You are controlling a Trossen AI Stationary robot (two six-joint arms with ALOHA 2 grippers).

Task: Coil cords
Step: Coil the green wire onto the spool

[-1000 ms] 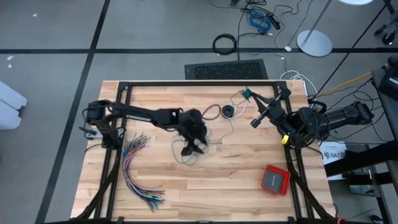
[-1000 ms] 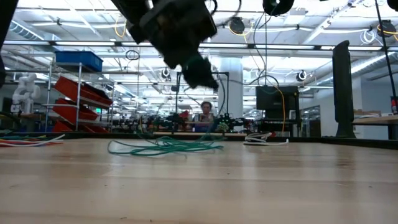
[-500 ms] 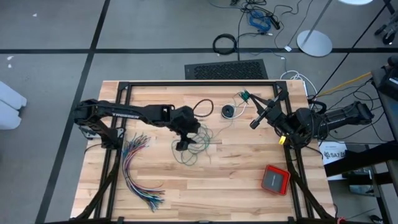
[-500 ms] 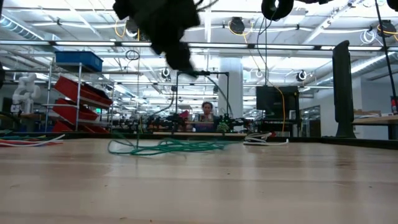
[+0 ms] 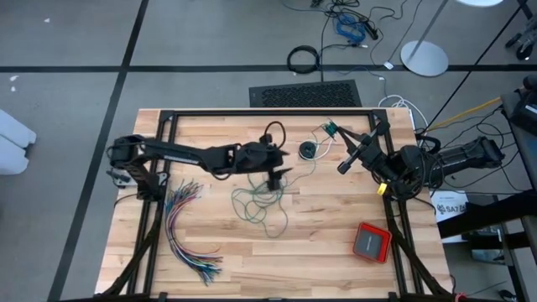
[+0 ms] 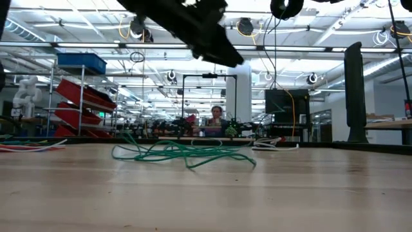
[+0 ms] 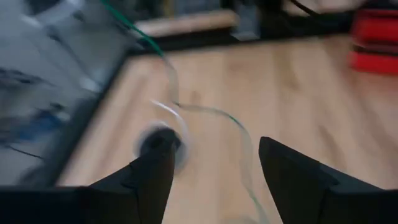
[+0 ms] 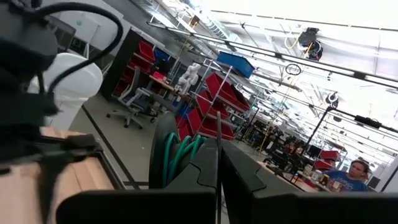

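While the teal-green cord [image 5: 262, 204] sprawls on the wooden table [image 5: 336, 252], left gripper [image 5: 279, 174] seemingly apart, right gripper [image 5: 343, 165] together.

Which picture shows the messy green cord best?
The high view: part of the green cord lies loose on the table. The low view shows it flattened, the left wrist view a blurred strand, the right wrist view several green strands.
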